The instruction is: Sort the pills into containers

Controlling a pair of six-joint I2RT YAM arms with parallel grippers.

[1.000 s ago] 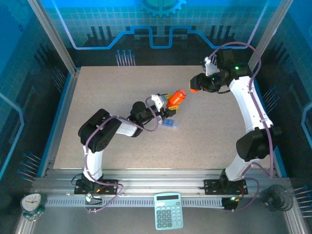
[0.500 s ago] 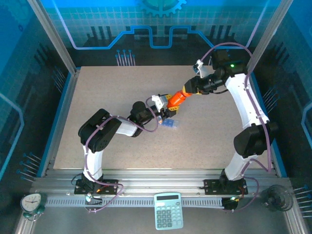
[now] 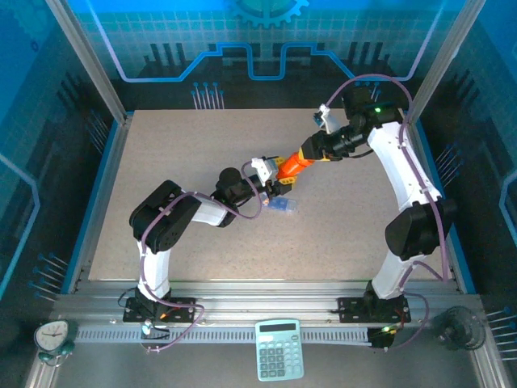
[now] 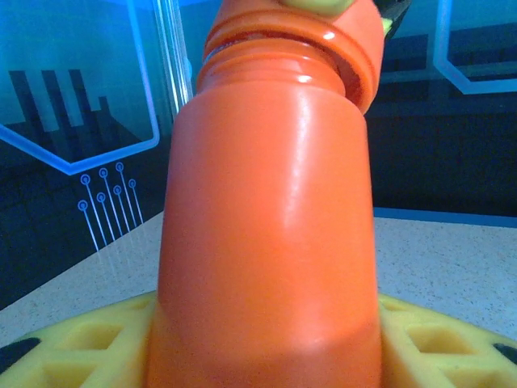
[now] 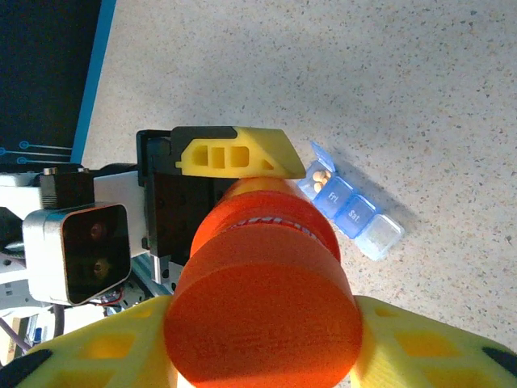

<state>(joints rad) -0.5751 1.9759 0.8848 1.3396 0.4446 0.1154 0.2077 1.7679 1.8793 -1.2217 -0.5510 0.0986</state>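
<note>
Near the middle of the speckled beige tabletop point(image 3: 178, 153), seen from above, your two arms meet on one object. Your left hand point(image 3: 273, 173) comes in from the lower left and is closed around the body of the orange cylindrical plastic bottle point(image 3: 291, 166), which is angled with its top toward the upper right of the frame. Your left wrist camera shows the bottle point(image 4: 266, 226) running up the centre, with the yellow fingers point(image 4: 73, 339) pressed against it at both bottom corners. Your right hand point(image 3: 312, 151) reaches in from the upper right and is clamped on the round orange cap point(image 5: 262, 315). In your right wrist view its yellow fingers point(image 5: 420, 347) touch the cap on either side at the bottom of the frame. From the left wrist, the cap point(image 4: 307, 36) sits over the threaded neck, a little askew.

The small flat translucent blue plastic pill box point(image 3: 280, 207) lies on the tabletop just below the left hand in the overhead frame, and neither hand touches it. Your right wrist view puts the pill box point(image 5: 353, 212) right of centre as a short diagonal row of compartments. The one at its upper-left end has its lid up and holds a few small tan pills point(image 5: 321, 177), and the next lids along carry short printed marks
</note>
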